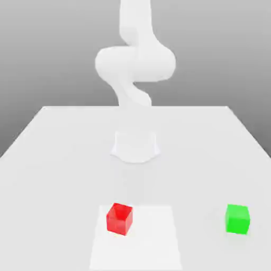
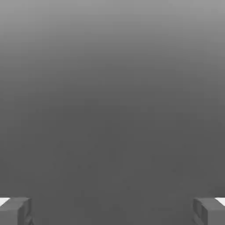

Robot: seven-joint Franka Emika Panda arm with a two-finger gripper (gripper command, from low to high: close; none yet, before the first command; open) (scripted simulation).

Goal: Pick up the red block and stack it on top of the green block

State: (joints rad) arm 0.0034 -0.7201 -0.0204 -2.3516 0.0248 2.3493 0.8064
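Jaws wide, empty. Red cube (image 1: 119, 219) probably light, stiff, maybe slick; pinch opposite side faces, centred.

From where I stand I can't read any writing, label, brand, number or sign anywhere: nothing legible on the red block (image 1: 119, 218) or the green block (image 1: 237, 219), nor on the pale table (image 1: 63, 174) or the white robot arm (image 1: 135, 63).

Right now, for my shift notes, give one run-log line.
gripper: open, empty | red block: on white patch | green block: apart from red | stack: not made
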